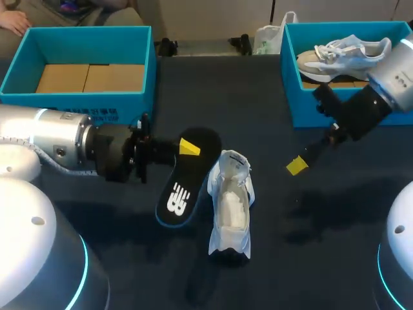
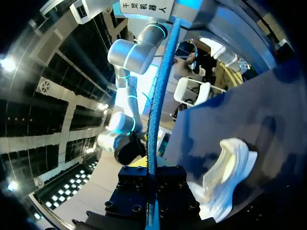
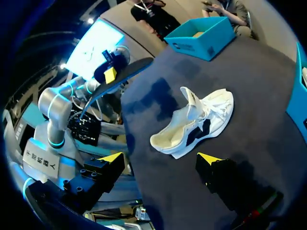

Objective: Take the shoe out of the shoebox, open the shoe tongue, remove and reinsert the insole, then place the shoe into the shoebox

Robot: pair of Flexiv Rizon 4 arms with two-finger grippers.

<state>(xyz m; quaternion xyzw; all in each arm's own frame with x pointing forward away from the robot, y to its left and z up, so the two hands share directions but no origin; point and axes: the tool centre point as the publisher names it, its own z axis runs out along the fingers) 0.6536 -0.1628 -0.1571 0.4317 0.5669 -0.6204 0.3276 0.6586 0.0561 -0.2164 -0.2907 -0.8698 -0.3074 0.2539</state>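
Note:
A white shoe point(image 1: 231, 206) lies on the dark table point(image 1: 310, 258), its opening up and its tongue pulled back. Just to its left, my left gripper point(image 1: 187, 147) is shut on the toe end of the black insole point(image 1: 177, 194), which has a blue edge and a white logo. In the left wrist view the insole point(image 2: 158, 96) shows edge-on as a thin blue strip between the fingers of that gripper point(image 2: 152, 179), with the shoe point(image 2: 225, 177) beside it. My right gripper point(image 3: 160, 158) hangs open above the table just short of the shoe point(image 3: 192, 127), nothing between its fingers; it shows in the head view too point(image 1: 300, 165).
A teal shoebox point(image 1: 84, 58) with a cardboard floor stands at the back left. Another teal shoebox point(image 1: 290, 77) at the back right holds a second pale shoe point(image 1: 342, 55). A white bag point(image 1: 268, 35) lies beyond it.

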